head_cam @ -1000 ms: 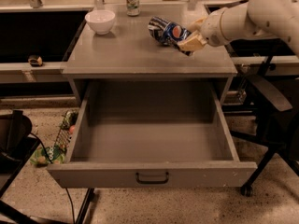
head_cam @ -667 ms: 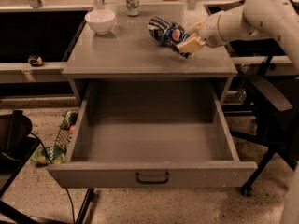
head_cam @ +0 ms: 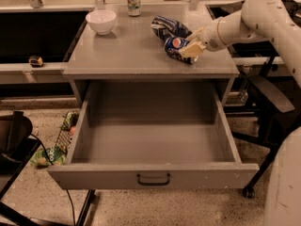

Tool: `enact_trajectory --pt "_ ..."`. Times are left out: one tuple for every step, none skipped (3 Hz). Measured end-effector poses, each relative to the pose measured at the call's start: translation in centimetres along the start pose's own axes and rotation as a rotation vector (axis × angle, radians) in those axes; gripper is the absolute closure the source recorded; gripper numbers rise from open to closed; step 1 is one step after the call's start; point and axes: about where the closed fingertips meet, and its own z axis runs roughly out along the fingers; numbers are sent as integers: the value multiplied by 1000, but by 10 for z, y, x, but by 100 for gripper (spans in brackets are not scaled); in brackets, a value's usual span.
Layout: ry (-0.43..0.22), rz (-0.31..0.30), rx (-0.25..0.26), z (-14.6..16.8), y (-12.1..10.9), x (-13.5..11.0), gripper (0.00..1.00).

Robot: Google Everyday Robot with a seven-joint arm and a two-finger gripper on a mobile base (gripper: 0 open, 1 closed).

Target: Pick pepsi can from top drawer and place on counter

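Note:
The pepsi can (head_cam: 175,45) lies on its side on the counter (head_cam: 136,55), near the right edge, logo facing me. My gripper (head_cam: 193,42) reaches in from the right, its two pale fingers (head_cam: 191,51) opening at the can's right end. The can rests against the blue-and-white snack bag (head_cam: 169,27) just behind it. The top drawer (head_cam: 150,147) is pulled fully out below the counter, and its grey inside holds nothing. Its dark handle (head_cam: 153,179) is at the front.
A white bowl (head_cam: 101,20) stands at the counter's back left, a green-and-silver can (head_cam: 133,0) behind it. A black chair (head_cam: 270,95) stands right of the cabinet. Another dark chair (head_cam: 14,140) and litter (head_cam: 59,142) are on the floor at left.
My arm has shifted slightly left at the elbow. The gripper has stayed near the counter's right edge, and the can's logo now shows beside the fingers.

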Motion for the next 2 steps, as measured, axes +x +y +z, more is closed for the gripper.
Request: enact_trajectory --pt "9 12 -13 3 -2 4 12" --pt "5 19 -8 0 -5 5 0"
